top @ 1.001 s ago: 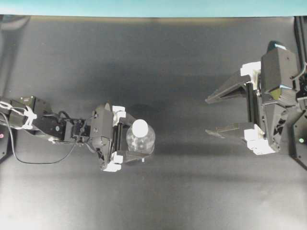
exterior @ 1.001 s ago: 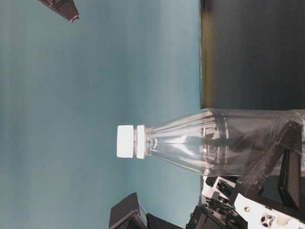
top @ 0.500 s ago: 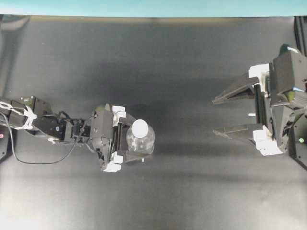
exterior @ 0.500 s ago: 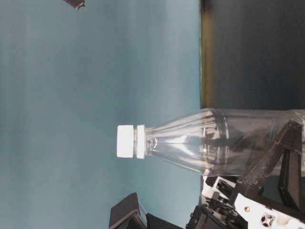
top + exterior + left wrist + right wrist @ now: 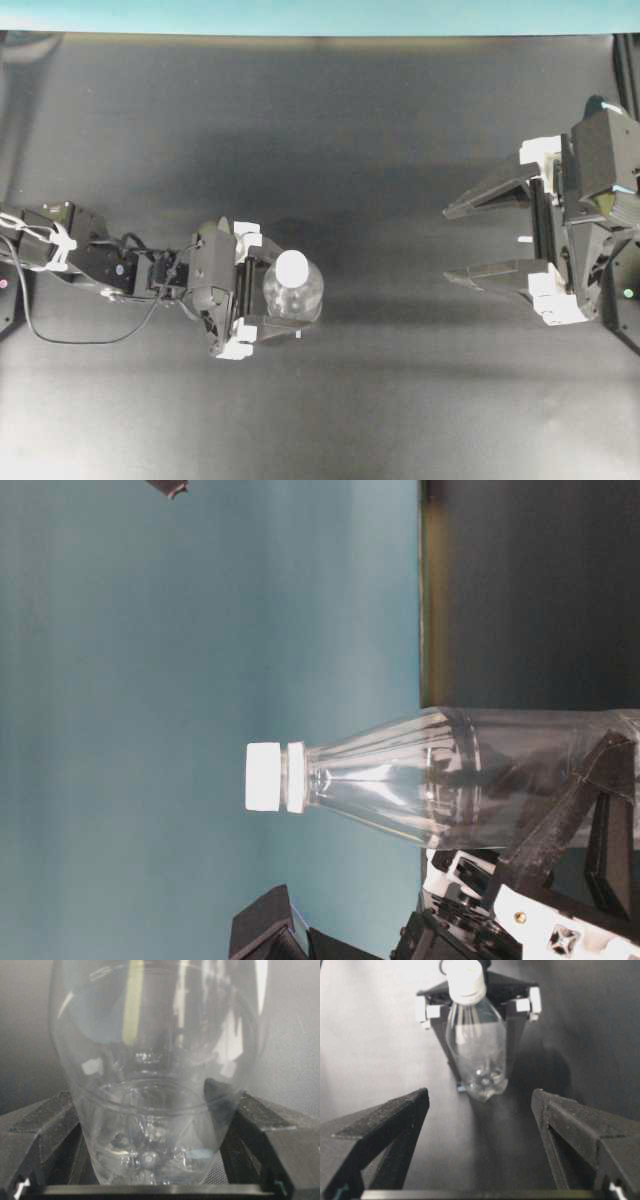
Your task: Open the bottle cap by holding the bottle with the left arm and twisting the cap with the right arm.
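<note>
The clear bottle (image 5: pixel 295 292) stands upright on the dark table with its white cap (image 5: pixel 292 266) screwed on. My left gripper (image 5: pixel 283 292) is shut on the bottle's lower body, one finger on each side. In the left wrist view the bottle (image 5: pixel 155 1085) fills the gap between the black fingers (image 5: pixel 45 1125). My right gripper (image 5: pixel 447 246) is open and empty, far to the right of the bottle, with its fingertips pointing at it. In the right wrist view the bottle (image 5: pixel 477 1040) and cap (image 5: pixel 465 980) lie well ahead of the open gripper (image 5: pixel 480 1100). The table-level view shows the cap (image 5: pixel 263 777) untouched.
The dark table (image 5: pixel 360 130) runs back to a teal wall (image 5: pixel 320 15). The left arm with its loose cables (image 5: pixel 70 255) lies along the left edge. The right arm's housing (image 5: pixel 600 200) sits at the right edge.
My right gripper has drawn back to the right, away from the bottle, and still stands open. The left gripper and the bottle have not moved.
</note>
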Action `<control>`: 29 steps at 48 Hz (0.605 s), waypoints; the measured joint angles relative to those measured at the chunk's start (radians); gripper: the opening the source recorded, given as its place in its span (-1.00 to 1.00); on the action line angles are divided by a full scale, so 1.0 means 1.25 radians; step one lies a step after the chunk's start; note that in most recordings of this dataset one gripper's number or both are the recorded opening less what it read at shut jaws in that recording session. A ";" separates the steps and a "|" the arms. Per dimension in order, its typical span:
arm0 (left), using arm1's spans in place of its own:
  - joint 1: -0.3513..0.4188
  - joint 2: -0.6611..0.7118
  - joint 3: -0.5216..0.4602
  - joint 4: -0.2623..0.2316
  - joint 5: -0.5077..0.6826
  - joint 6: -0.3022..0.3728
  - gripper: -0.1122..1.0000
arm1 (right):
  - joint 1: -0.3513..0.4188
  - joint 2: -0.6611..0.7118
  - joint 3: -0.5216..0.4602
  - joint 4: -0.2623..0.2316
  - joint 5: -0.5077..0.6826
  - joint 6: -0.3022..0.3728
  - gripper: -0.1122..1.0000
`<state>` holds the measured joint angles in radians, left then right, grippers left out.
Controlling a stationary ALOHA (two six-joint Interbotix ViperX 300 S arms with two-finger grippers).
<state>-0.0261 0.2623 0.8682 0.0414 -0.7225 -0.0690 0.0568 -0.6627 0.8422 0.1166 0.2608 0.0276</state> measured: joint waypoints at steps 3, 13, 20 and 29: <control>0.000 0.000 0.000 0.001 0.000 0.000 0.68 | 0.001 0.000 0.001 0.000 0.000 -0.001 0.64; 0.000 0.001 -0.002 0.001 0.000 0.000 0.68 | 0.004 -0.001 0.010 0.000 0.000 0.000 0.64; 0.000 0.000 -0.001 0.001 0.000 0.000 0.68 | 0.005 -0.002 0.013 0.000 0.000 0.000 0.64; 0.000 0.001 -0.002 0.001 0.001 0.000 0.68 | 0.006 -0.002 0.013 0.001 0.000 0.000 0.64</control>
<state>-0.0261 0.2638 0.8652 0.0430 -0.7210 -0.0690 0.0644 -0.6657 0.8590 0.1181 0.2608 0.0276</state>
